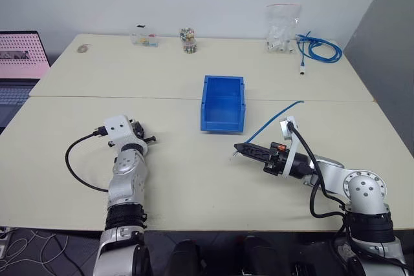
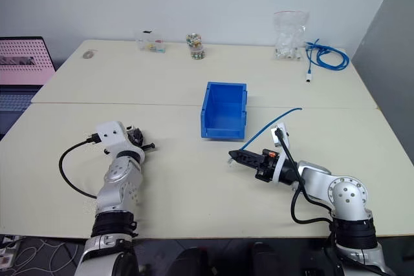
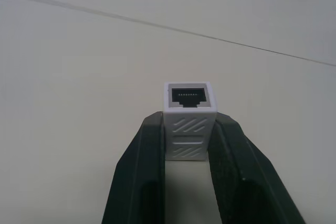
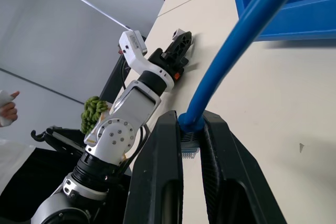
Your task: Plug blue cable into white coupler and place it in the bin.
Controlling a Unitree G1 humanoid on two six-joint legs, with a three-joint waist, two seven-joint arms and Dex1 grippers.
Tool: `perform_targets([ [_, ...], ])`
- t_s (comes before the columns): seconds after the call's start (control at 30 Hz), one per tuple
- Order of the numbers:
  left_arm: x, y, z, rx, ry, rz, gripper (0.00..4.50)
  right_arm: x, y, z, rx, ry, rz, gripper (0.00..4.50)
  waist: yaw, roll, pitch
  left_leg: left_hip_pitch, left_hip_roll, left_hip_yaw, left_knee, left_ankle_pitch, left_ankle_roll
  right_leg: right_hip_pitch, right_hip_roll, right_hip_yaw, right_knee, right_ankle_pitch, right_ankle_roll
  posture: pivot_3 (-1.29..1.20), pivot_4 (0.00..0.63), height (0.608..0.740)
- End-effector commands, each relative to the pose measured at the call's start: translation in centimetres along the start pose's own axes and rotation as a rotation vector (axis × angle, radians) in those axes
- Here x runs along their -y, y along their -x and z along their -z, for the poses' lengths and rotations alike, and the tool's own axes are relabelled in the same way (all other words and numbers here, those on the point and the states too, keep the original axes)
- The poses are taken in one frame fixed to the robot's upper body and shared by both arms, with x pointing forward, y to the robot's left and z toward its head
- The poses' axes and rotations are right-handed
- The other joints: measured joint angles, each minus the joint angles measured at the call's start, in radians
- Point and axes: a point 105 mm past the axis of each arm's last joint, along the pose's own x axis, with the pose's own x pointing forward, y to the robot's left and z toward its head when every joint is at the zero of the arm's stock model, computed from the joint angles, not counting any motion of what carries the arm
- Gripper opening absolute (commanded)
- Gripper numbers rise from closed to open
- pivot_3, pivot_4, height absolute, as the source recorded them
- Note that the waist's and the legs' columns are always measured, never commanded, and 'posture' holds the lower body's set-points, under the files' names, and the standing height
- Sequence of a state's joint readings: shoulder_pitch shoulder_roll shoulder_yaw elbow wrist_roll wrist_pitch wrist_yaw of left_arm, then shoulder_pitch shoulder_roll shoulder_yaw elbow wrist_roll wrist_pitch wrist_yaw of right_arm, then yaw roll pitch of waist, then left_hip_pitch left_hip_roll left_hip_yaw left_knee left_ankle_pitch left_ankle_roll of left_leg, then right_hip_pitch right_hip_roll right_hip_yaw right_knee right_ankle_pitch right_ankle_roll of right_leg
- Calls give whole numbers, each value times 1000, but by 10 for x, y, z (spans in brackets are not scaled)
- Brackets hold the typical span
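Left tool (image 3: pixel 189 145) clamps white coupler (image 3: pixel 189 116); right tool (image 4: pixel 191 140) pinches blue cable (image 4: pixel 231 51) plug; bin (image 1: pixel 222 103) mid-desk.

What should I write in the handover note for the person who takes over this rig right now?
Left gripper: shut on the white coupler, its dark port facing up.
Right gripper: shut on the blue cable at its plug end; the rest trails over the table.
The bin stands between and beyond both arms, with nothing seen inside.
Done: both parts are picked up.
Left: bring them together, push the plug into the port, put the joined piece in the bin.
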State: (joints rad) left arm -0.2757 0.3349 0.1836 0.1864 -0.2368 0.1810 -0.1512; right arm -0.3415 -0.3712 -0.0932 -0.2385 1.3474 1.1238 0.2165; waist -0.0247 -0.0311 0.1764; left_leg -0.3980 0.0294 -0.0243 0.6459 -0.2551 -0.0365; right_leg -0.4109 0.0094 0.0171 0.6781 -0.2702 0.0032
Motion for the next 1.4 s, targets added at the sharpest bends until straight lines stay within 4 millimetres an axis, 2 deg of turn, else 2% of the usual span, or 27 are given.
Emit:
perform_targets([
  [0.03, 54, 45, -33, 81, -143, 535, 784, -19, -2, -12, 13, 72, -66, 177, -5, 0, 0, 0, 0, 0, -1, 0, 0, 0, 0, 0, 0, 0, 0, 0, 150, 740],
  [0.13, 79, 77, -24, 3, -149, 815, 784, -25, -5, -17, 11, 117, -73, 177, -5, 2, 1, 0, 0, 0, 0, 0, 0, 0, -2, 0, 0, -1, -1, 0, 150, 740],
  [0.2, 102, 91, -18, -35, -157, 992, 784, -31, -8, -22, 10, 150, -87, 177, -5, 3, 2, 2, 0, 0, 0, 0, 0, 0, -2, 0, 1, -1, -2, 0, 150, 740],
  [0.27, 122, 95, -7, -61, -190, 1127, 784, -36, -11, -25, -2, 193, -99, 177, 0, 4, 2, 1, 0, -1, 0, 0, 1, 0, -1, -1, 1, -1, -2, 0, 150, 740],
  [0.33, 139, 90, 7, -88, -196, 1217, 784, -42, -12, -23, -33, 257, -115, 177, 3, 5, 3, 1, -1, -1, 1, 0, 1, 1, 0, -1, 1, -1, -1, 0, 150, 740],
  [0.47, 160, 80, 27, -106, -289, 1368, 784, -47, -14, -10, -121, 413, -117, 177, -1, 4, 3, 1, -2, 0, 1, 1, 2, 1, 1, 0, 0, 0, 0, 0, 150, 740],
  [0.6, 164, 73, 34, -117, -345, 1462, 784, -34, -16, 10, -245, 643, -92, 177, -2, 5, 3, 0, -2, -1, 0, 1, 2, 0, 3, -1, -1, -1, -2, 0, 150, 740],
  [0.77, 157, 72, 35, -133, -349, 1508, 784, -16, -19, 17, -298, 798, -77, 177, -5, 4, 2, 0, -2, 0, 0, 1, 2, 0, 4, 0, -1, -1, -2, 0, 150, 740],
  [1.4, 156, 82, 36, -133, -319, 1505, 784, 3, -28, 32, -345, 847, -110, 177, -5, 4, 2, 2, -1, -1, 1, 1, 2, 1, 4, 0, 1, -1, -2, 0, 150, 740],
])
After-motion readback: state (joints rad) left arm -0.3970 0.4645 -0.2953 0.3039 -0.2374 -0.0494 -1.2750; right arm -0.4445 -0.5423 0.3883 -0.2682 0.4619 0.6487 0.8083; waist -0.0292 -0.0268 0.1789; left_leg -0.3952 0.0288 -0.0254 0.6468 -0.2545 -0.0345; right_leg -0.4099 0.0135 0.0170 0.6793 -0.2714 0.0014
